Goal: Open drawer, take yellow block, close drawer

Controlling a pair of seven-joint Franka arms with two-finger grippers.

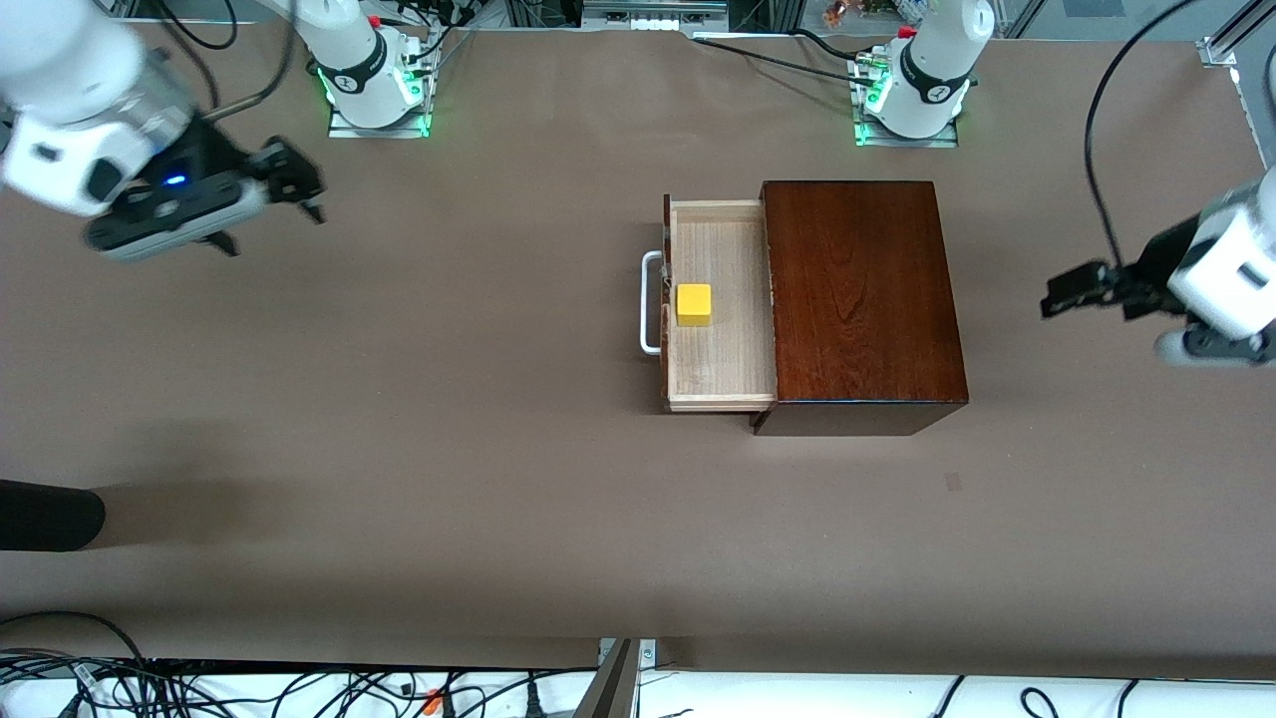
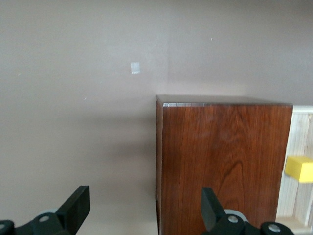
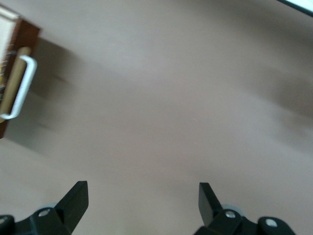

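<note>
**Drawer Extended, Block Inside, Both Grippers Released**

The wooden box (image 1: pixel 862 299) stands on the brown table (image 1: pixel 399 419), toward the left arm's end. Its top surface is dark reddish-brown and polished. The drawer (image 1: pixel 720 364) is pulled out of the box toward the right arm's end of the table, exposing a pale light-wood interior. A white U-shaped handle (image 1: pixel 649 303) is fixed to the drawer front.

The yellow block (image 1: pixel 694 304) lies on the drawer floor, just beside the drawer front and about midway along it. It rests flat, with bare drawer floor between it and the box. No gripper touches it.

The right gripper (image 1: pixel 289 189) is raised over bare table at the right arm's end, well apart from the drawer. Its fingers (image 3: pixel 76 200) are spread wide with nothing between them. In the right wrist view the handle (image 3: pixel 22 88) appears at the frame edge, clear of the fingers.

The left gripper (image 1: pixel 1072 294) is raised over bare table at the left arm's end, beside the box and apart from it. Its fingers (image 2: pixel 78 205) are spread and grasp nothing. The left wrist view shows the box top (image 2: pixel 222 161) with the block (image 2: pixel 299 169) in the drawer.

A small pale mark (image 1: pixel 954 482) lies on the table nearer the front camera than the box
</note>
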